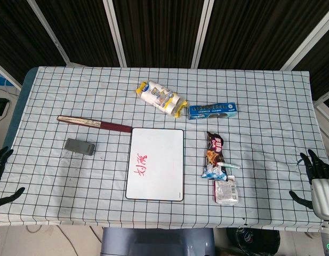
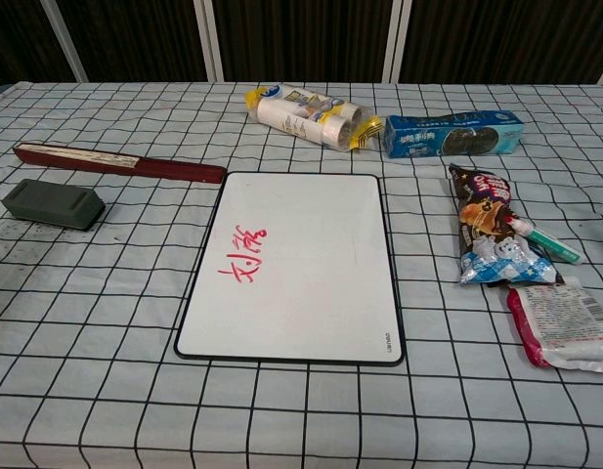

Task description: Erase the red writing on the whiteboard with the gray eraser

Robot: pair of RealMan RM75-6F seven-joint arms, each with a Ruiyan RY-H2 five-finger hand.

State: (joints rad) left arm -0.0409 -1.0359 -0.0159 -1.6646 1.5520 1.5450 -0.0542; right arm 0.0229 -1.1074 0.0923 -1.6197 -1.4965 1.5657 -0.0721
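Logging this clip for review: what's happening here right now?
Nothing is being handled. Both hands sit at the table's near corners, left hand and right hand, fingers apart and holding nothing. The gray eraser lies untouched left of the whiteboard, and the red writing is all there.

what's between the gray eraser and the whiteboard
Only bare checkered cloth lies between the gray eraser and the whiteboard. The folded fan lies just beyond that stretch. Both views show this.
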